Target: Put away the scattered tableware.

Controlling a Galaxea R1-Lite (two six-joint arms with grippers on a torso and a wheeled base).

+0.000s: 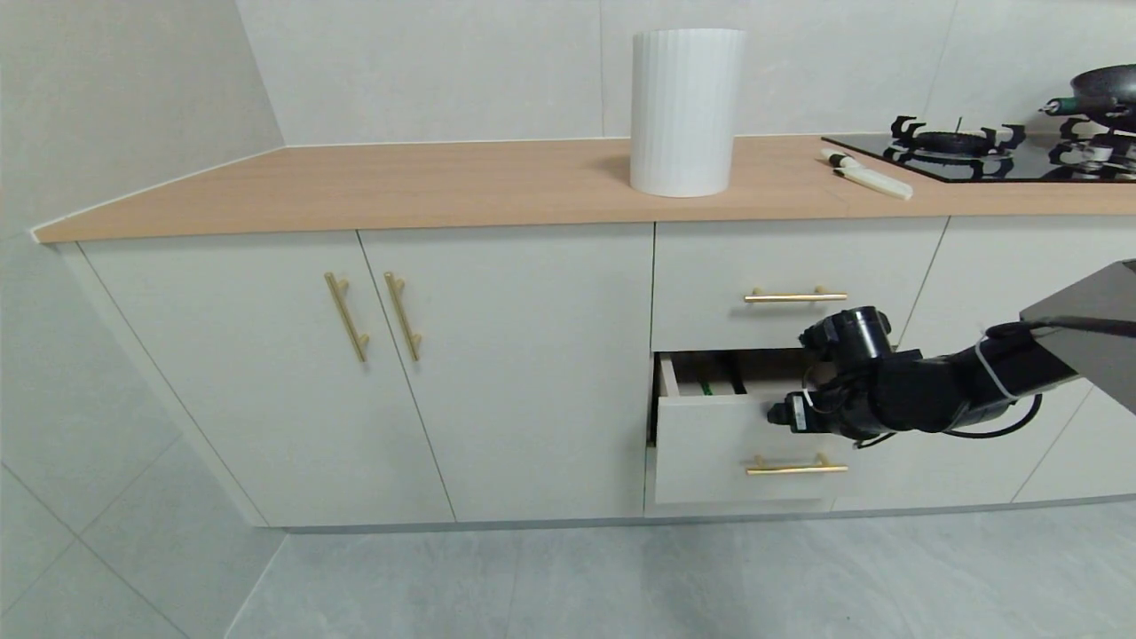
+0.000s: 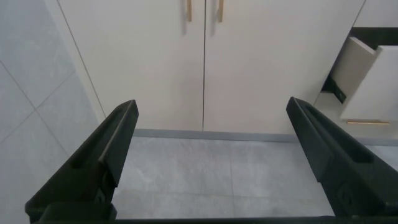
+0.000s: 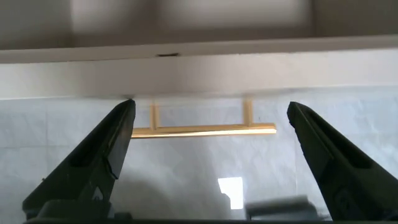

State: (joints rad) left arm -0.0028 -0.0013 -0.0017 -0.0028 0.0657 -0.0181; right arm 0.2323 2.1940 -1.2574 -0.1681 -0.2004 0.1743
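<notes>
Grey stone tiles, matt and wide, make the floor (image 1: 568,577), and paler glossy tiles cover the wall (image 1: 426,71) behind; between them runs a long wooden countertop (image 1: 399,186), warm brown and smooth, angled at its left end; under it stand flat off-white cabinet doors (image 1: 266,373) with slim brass bars; to their right sit stacked drawers, the top drawer (image 1: 799,266) closed, the drawer (image 1: 710,453) below it pulled partly out, its dark inside showing pale dividers and something green too small to tell; a tall white ribbed cylinder (image 1: 685,111) stands upright on the countertop, well back from the edge; a black glass hob (image 1: 976,155) lies at the right end with a dark pan (image 1: 1105,89) on its far burner; the scattered tableware I can see is one long cream utensil (image 1: 865,175) lying flat on the wood between cylinder and hob, just beside the hob's corner.

My right arm stretches in low from the right, roughly level, its right claw (image 1: 781,414) at the open drawer's front above the brass handle (image 3: 205,130); its fingers are spread wide and grasp nothing; whether they touch the panel I cannot tell.

My left claw (image 2: 211,104) hangs over the floor facing the cabinet doors, likewise spread and empty.
</notes>
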